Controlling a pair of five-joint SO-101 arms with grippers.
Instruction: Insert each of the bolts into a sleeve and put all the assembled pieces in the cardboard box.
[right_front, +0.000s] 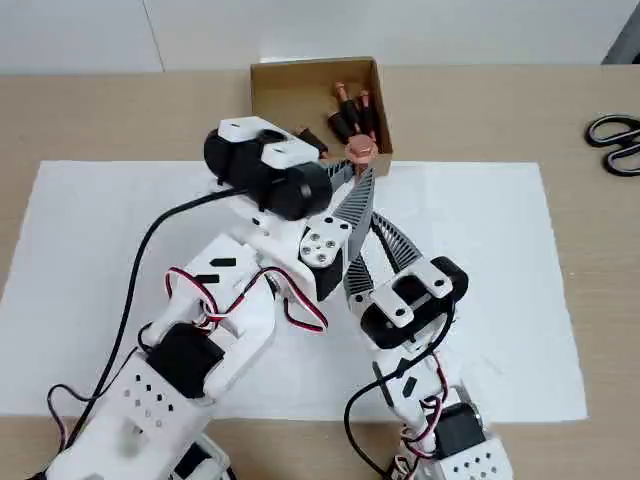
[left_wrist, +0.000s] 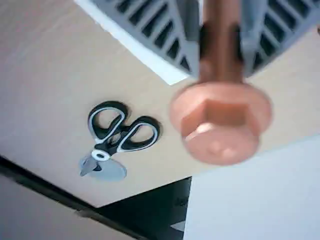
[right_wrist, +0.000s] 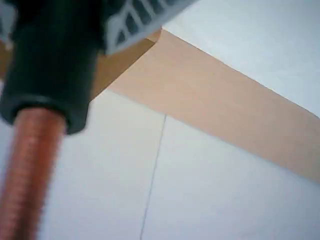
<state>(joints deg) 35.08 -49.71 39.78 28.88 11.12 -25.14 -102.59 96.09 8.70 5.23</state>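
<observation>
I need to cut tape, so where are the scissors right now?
In the high view, the scissors lie on the bare tabletop at the far right edge, off the white sheet, right of the cardboard box.

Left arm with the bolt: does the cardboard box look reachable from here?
Probably yes: the left gripper holds the bolt right at the near corner of the open box, nothing between. The right gripper holds the sleeve on it, though, and may need to let go first.
</observation>
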